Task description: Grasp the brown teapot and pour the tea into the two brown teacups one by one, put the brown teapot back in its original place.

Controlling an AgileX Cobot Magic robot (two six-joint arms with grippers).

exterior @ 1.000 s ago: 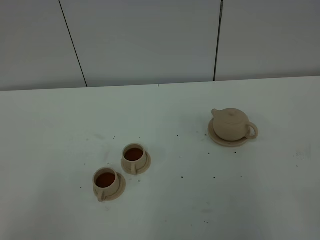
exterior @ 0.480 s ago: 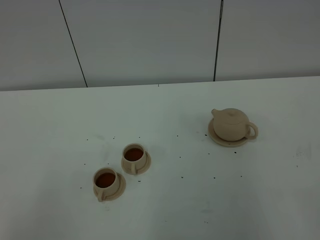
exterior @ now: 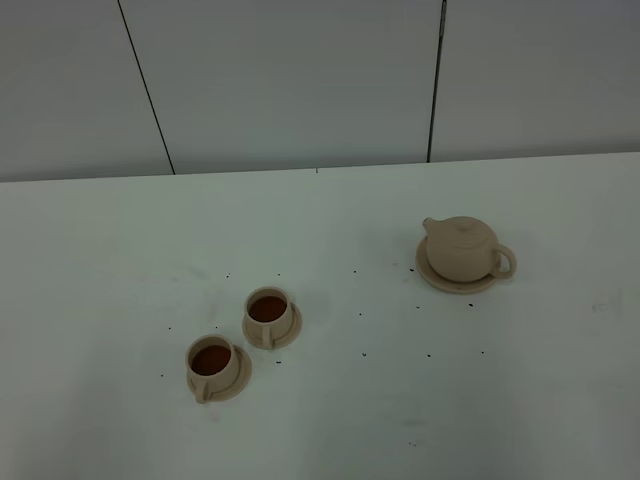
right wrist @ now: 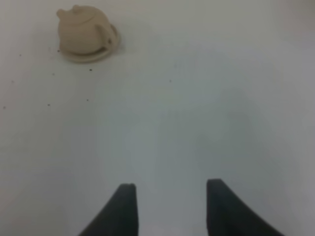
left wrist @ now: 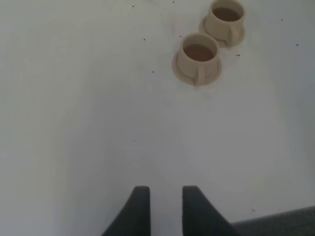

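The brown teapot stands upright with its lid on, on its wide round saucer, at the right of the table. It also shows in the right wrist view, far from my right gripper, which is open and empty. The two brown teacups sit on their small saucers left of centre, both holding dark tea. They show in the left wrist view, well ahead of my left gripper, which is narrowly open and empty. Neither gripper shows in the exterior view.
The white table carries scattered small dark specks around the cups and teapot. A grey panelled wall rises behind the table's far edge. A dark table edge shows in the left wrist view.
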